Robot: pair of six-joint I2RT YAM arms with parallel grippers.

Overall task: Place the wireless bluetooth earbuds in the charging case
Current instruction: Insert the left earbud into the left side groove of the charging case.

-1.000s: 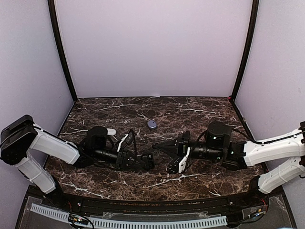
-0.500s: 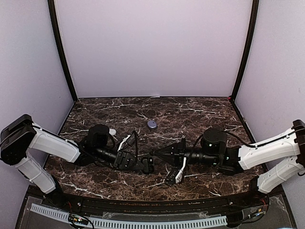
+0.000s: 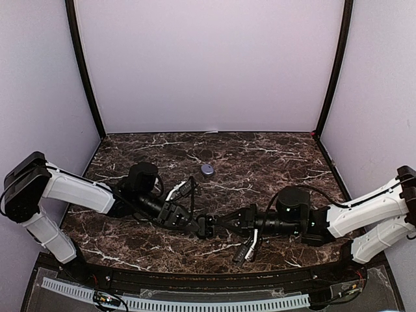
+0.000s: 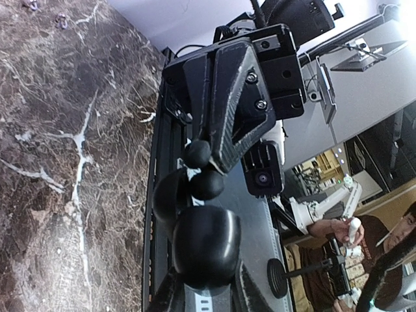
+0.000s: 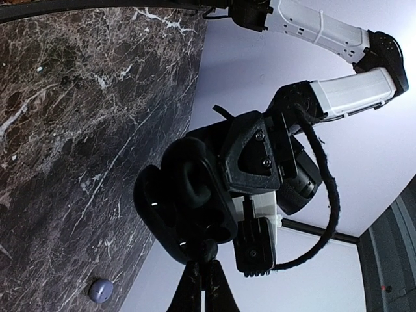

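My left gripper point(image 3: 203, 224) is shut on an open black charging case point(image 4: 201, 244), which fills the bottom of the left wrist view; its lid point(image 4: 166, 195) is swung back. In the right wrist view the case point(image 5: 185, 201) faces me with its hollows showing. My right gripper point(image 5: 205, 260) is shut on a small black earbud point(image 5: 207, 249) that sits right at the case's rim. In the left wrist view that earbud point(image 4: 207, 184) hangs at the tip of the right gripper point(image 4: 212, 166), just above the case. Both grippers meet low over the near middle of the table.
A small purple pebble-shaped case point(image 3: 207, 169) lies on the dark marble table point(image 3: 273, 156) behind the grippers, also visible in the right wrist view as the purple case point(image 5: 99, 290). Black posts and pale walls close the back and sides.
The right gripper has moved nearer the front edge. The right gripper with the earbud now reaches the case held by the left gripper.
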